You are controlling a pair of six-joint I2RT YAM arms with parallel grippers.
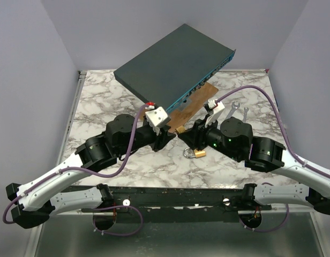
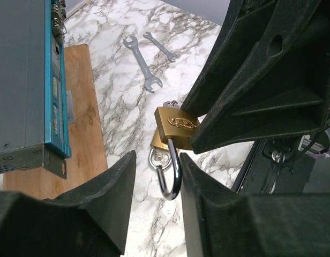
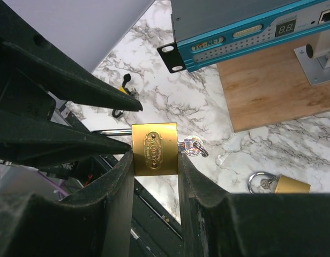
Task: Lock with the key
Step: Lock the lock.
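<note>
My right gripper (image 3: 154, 158) is shut on the body of a brass padlock (image 3: 154, 145), held above the table. A silver key (image 3: 192, 146) on a small ring sticks out of the lock's right side. The steel shackle (image 2: 174, 172) stands open and reaches between the fingers of my left gripper (image 2: 157, 158). It rests against the right finger (image 2: 200, 184), with a clear gap to the left one, so the left jaws are open around it. In the top view the two grippers (image 1: 167, 136) (image 1: 193, 134) meet tip to tip in the middle of the table.
A second brass padlock (image 1: 196, 153) lies on the marble just below the grippers. A dark network switch (image 1: 175, 59) leans on a wooden board (image 1: 189, 110) behind them. Two wrenches (image 1: 234, 110) lie at the right. A small black and yellow hook (image 3: 122, 85) sits further off.
</note>
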